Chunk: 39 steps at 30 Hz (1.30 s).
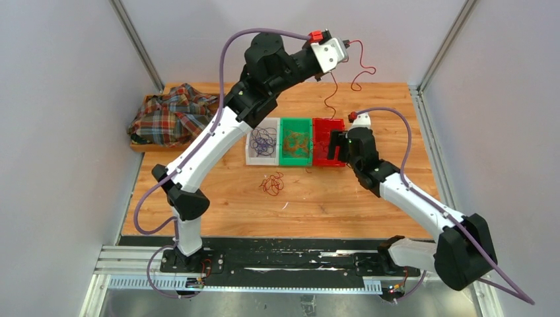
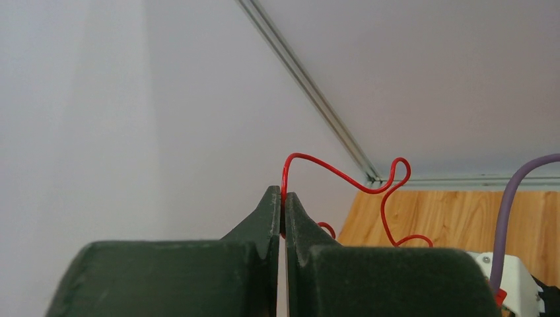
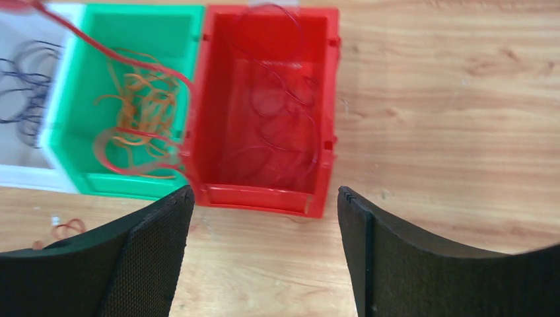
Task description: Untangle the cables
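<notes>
Dangling from the left gripper [image 2: 282, 206], a thin red cable [image 2: 333, 170] is clamped between the dark-green fingertips, which meet on it. It arches up, kinks to the right and drops toward the table. In the top view this gripper is raised high over the far edge of the wooden table [image 1: 396, 198], and the cable trails down toward the bins.

Small clump of thin red cables [image 1: 272, 183]: lies on the table just in front of the bins, apart from both arms.

Three open plastic bins stand in a row, side by side:
- white bin [image 3: 26, 175], holding purple cables [image 3: 26, 72];
- green bin [image 3: 125, 185], holding orange-brown cables [image 3: 142, 99];
- red bin [image 3: 328, 99], holding red cables [image 3: 277, 125].

One red strand runs slantwise over the green bin to the red bin's near left corner; whether it is the clamped cable cannot be told.

Right gripper [image 3: 264, 193]: black padded fingers spread wide, nothing between them, poised above the near side of the red bin.

Crumpled plaid cloth [image 1: 173, 113]: on a wooden tray [image 1: 140, 146] at the table's far left corner.
</notes>
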### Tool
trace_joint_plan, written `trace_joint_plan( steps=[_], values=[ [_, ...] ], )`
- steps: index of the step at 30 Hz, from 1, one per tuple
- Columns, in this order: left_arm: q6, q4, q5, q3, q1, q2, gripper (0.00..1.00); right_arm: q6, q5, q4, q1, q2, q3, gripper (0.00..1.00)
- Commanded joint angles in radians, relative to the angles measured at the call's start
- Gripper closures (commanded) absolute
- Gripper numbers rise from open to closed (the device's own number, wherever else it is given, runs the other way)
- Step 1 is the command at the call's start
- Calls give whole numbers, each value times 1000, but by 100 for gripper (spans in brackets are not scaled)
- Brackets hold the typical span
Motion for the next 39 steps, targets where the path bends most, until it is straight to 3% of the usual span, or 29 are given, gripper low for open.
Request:
trace_joint_plan(
  steps=[1,5,19,39],
  values=[
    [55,90,-12,34,-10,29,100,39,70,-61,-54,58,3,19],
    [72,105,-37,70,-10,70,100,72,74,-82,-78,75,-2,17],
    [64,214,-24,133,-10,43,100,129,-3,-65,-111,-50,-68,24],
    [113,273,-75,14,-10,65,100,184,16,-69,-137,-108,-114,24]
  ],
)
